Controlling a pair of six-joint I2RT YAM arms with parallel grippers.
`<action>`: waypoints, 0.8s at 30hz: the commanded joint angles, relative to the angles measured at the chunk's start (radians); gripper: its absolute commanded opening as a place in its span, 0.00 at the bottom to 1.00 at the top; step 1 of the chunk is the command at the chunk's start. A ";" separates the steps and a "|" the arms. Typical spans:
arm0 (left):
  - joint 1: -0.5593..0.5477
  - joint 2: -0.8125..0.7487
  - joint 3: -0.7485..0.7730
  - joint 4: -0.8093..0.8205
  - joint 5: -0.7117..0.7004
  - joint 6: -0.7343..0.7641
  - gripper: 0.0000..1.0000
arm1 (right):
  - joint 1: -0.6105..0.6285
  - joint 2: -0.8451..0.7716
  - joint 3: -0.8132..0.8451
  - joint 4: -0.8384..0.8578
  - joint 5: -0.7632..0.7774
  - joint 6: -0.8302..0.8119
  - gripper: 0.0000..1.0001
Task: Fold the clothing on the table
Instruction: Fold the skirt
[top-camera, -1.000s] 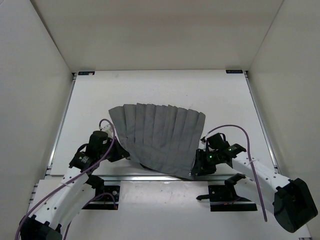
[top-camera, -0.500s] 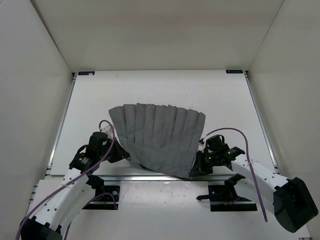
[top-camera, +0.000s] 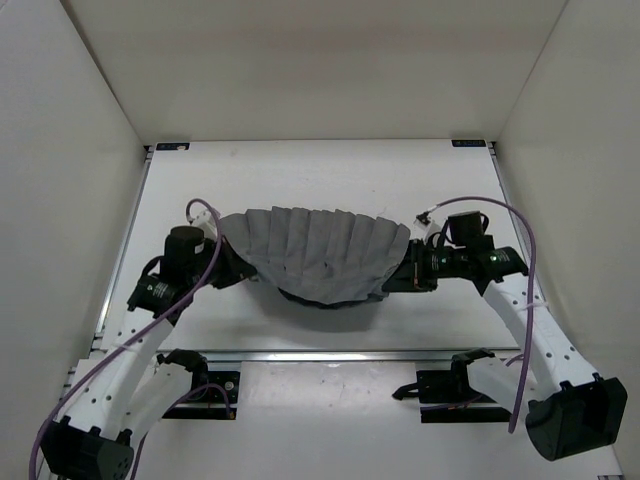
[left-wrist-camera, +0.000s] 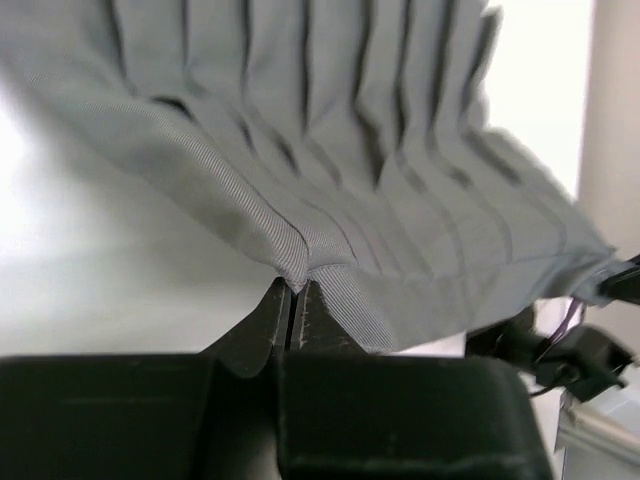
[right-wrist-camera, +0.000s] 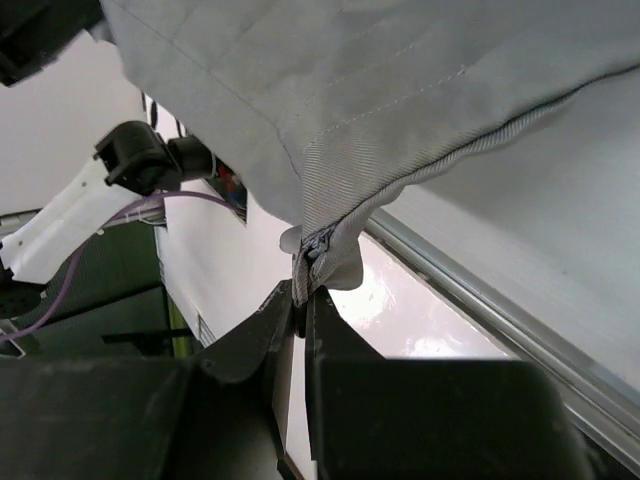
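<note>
Top external: first fold underway, left fingers (left-wrist-camera: 288, 312) and right fingers (right-wrist-camera: 300, 306) each pinching a near skirt (top-camera: 320, 250) corner raised off the desk (top-camera: 300, 170); next, probably carry both to the far edge.

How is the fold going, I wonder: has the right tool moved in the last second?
Yes. The right tool, gripping the clothing, moved back, away from the front rail.

Top view's bright and even, soft light from above, the white tabletop (top-camera: 320, 180) almost washing out, a dark shadow pooled under the clothing (top-camera: 320, 245). Left wrist: background blown white, far pleats soft. Right wrist: glare beside the metal rail (right-wrist-camera: 470, 285), my right end effector (right-wrist-camera: 300, 300) a black silhouette.
</note>
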 joint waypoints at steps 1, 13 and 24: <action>0.018 0.057 0.125 0.053 0.007 0.033 0.00 | -0.022 0.061 0.115 -0.014 -0.060 -0.045 0.00; 0.049 0.072 0.168 0.061 -0.046 0.036 0.02 | -0.113 0.098 0.209 -0.028 0.018 -0.092 0.00; 0.156 0.306 0.130 0.396 -0.013 -0.048 0.05 | -0.202 0.374 0.310 0.207 -0.045 -0.092 0.00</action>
